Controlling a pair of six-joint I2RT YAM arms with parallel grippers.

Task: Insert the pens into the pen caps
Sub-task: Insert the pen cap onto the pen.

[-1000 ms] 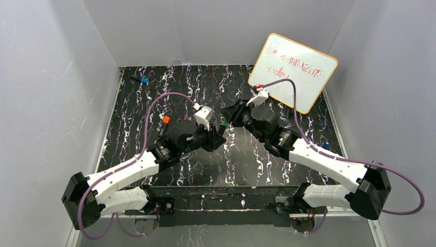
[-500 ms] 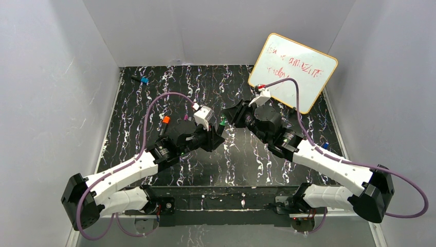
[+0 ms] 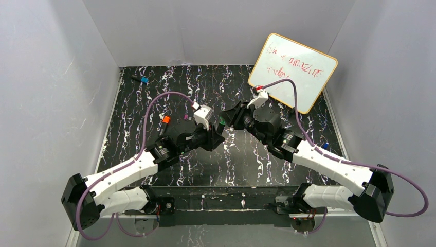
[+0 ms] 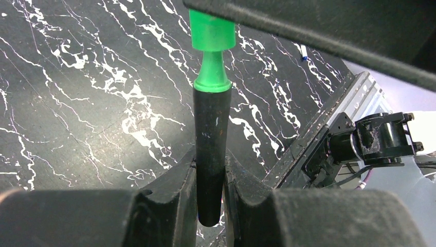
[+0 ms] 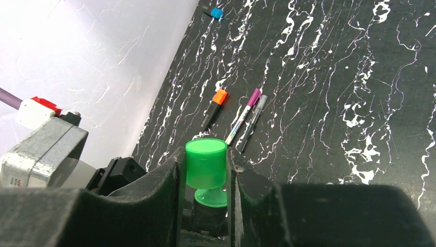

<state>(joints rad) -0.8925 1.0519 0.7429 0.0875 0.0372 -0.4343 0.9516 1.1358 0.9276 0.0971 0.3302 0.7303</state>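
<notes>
Since a second ago the right arm has edged toward the left one, closing the gap between the two grippers over the middle of the table. Held clear of the table, the marker stands clamped in the left gripper, jaws closed on its black barrel, green tip pointing away. That tip meets the mouth of the green cap, which the right gripper pinches by its sides. Nib and cap are lined up, but the tip's collar shows below the cap, so I judge this one entered, not yet pushed home.

Beyond them, on the table, lie an orange marker, a white pen with a purple end, and a dark pen touching it. The first two look capped; the dark pen I cannot tell. A black marker with a blue cap on it lies well apart by the far wall. So one pairing is in hand and at least one more likely remains.
</notes>
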